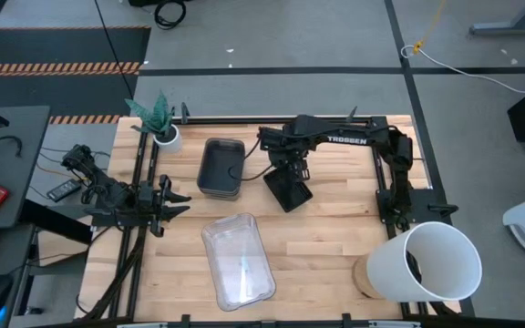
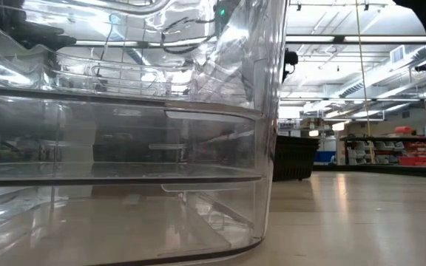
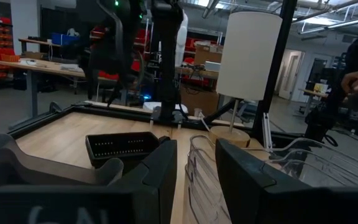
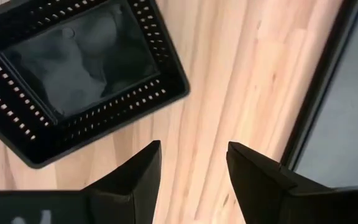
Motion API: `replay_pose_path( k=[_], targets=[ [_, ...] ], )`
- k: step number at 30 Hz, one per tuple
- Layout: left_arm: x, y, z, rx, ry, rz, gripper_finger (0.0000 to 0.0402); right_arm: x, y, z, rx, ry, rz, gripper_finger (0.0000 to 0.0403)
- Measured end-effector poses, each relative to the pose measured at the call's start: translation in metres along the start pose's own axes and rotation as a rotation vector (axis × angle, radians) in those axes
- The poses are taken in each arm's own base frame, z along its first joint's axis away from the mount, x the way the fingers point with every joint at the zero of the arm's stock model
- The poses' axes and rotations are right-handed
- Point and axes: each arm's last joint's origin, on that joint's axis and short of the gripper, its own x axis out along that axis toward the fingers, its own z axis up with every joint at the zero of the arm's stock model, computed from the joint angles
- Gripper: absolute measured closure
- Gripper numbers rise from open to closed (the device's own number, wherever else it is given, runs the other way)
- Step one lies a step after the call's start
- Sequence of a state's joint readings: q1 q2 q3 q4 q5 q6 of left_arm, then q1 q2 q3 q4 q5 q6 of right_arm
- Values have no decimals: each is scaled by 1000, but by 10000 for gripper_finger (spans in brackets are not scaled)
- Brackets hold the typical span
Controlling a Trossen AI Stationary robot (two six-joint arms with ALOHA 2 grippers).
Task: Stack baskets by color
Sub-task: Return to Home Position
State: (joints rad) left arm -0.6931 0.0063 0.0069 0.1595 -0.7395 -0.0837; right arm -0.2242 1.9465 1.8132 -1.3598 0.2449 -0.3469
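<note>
— Where does everything sit?
— Clear stack (image 1: 237, 260) near centre, dark-grey stack (image 1: 221, 169) behind it, black slotted trays (image 4: 73, 74) below the released right tool (image 4: 194, 152). Left tool (image 3: 194, 158) gapes, left edge.
— Handling?
— Likely light, stiff, slick; pinch a rim.

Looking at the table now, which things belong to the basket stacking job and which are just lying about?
Job: dark basket stack; clear basket stack; left gripper, at the table's left edge, empty; right gripper, beside the dark basket stack, empty.
Lying about: white lamp, at a right-hand corner; plant pot, at the opposite left-hand corner.
</note>
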Motion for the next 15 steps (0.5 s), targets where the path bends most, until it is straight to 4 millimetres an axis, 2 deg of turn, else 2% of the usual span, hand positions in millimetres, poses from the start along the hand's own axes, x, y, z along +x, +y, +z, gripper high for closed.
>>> replay_pose_path(
  k=[7,13,15],
  targets=[
    [0,0,0,0,0,0,285,-24,-11,-9,99,-48,-13,219],
    [0,0,0,0,0,0,285,-52,-12,-27,390,-126,-22,219],
    [0,0,0,0,0,0,285,-60,-6,-34,447,-159,-22,219]
  ],
)
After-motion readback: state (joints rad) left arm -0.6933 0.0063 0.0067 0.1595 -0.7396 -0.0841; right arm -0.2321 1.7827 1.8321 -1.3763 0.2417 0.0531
